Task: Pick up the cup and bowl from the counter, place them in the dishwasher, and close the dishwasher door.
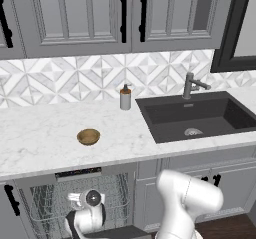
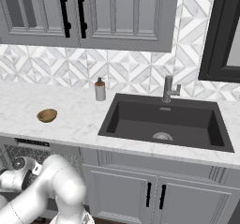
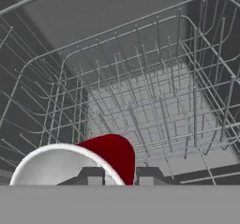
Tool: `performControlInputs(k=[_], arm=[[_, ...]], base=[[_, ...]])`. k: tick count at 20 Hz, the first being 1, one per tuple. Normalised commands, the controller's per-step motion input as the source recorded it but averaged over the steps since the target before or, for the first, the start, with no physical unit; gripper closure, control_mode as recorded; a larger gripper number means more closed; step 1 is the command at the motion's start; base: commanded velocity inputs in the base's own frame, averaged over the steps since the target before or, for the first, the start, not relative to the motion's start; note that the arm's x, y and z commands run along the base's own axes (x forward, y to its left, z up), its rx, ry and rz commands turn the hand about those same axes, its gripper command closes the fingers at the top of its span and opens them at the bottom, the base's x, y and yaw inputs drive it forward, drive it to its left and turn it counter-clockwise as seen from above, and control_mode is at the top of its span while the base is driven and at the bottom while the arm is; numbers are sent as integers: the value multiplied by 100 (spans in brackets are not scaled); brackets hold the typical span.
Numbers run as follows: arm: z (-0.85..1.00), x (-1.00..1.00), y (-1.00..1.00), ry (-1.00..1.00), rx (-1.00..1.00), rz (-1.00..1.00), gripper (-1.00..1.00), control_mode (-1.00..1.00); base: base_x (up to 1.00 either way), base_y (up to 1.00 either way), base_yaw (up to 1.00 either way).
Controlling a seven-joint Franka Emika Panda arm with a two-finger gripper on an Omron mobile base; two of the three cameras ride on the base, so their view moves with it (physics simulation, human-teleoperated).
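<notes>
White marble desk (image 1: 45,133) carries the tan bowl (image 1: 88,136), left of the black sink (image 1: 197,115). Grey dishwasher (image 1: 85,193) below it stands open, wire rack (image 3: 154,106) showing. My pincer (image 3: 117,177) is inside over the rack, its tips straddling the red cup's (image 3: 110,155) white rim; whether they pinch it I cannot tell.

Red cup (image 3: 110,155) w/ white rim sits low-left, tilted so its white inside faces the cam, right by the dark fingertips (image 3: 93,175). Jaws look slightly parted at the cup's wall, tho contact is hard to confirm. Grey wire rack (image 3: 154,106) of the dishwasher spreads behind it.
</notes>
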Motion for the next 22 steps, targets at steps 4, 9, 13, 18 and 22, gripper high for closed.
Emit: performControlInputs(k=[4,9,13,18,22], arm=[[2,-2,0,-5,0,0,-100,-100],[41,-22,0,-1,0,-2,-100,-100],[92,-32,0,3,0,-3,-100,-100],[100,-32,0,17,-7,-1,-100,-100],[86,-11,-6,18,-16,0,-100,-100]], base=[[0,0,0],[0,0,0],[0,0,0],[0,0,0],[0,0,0]])
